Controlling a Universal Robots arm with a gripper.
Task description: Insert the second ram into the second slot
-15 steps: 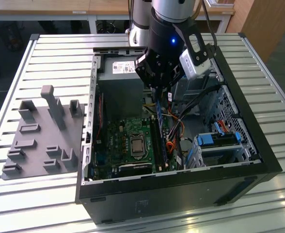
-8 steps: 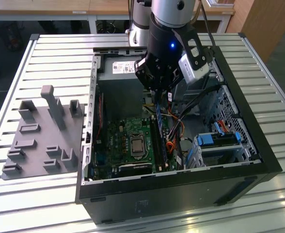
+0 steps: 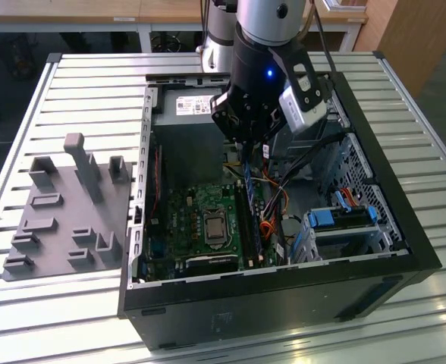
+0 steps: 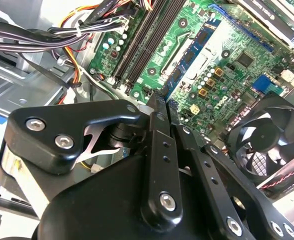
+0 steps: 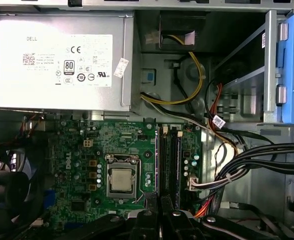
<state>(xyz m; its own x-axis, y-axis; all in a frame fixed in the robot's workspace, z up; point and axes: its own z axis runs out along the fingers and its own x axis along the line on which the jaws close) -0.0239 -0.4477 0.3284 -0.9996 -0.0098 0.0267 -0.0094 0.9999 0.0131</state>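
Your two fingers [image 4: 157,145] are drawn almost together, and the gripper [image 4: 163,102] has the second ram [image 4: 188,55] pinched between them. You are holding one stick: long, thin and dark blue, with a row of small black chips along its face. In the exterior view it sits just below the gripper, inside the open computer case [image 3: 284,303] and over the green motherboard [image 5: 87,150]. You cannot tell whether it touches the board. In the first wrist view, two long dark memory slots [image 5: 178,160] run side by side ahead of the fingers, just beside the one processor socket [image 5: 122,180]. One black fan [image 4: 267,135] sits nearby, and one grey fixture plate [image 3: 64,205] lies on the exterior view's left of the case
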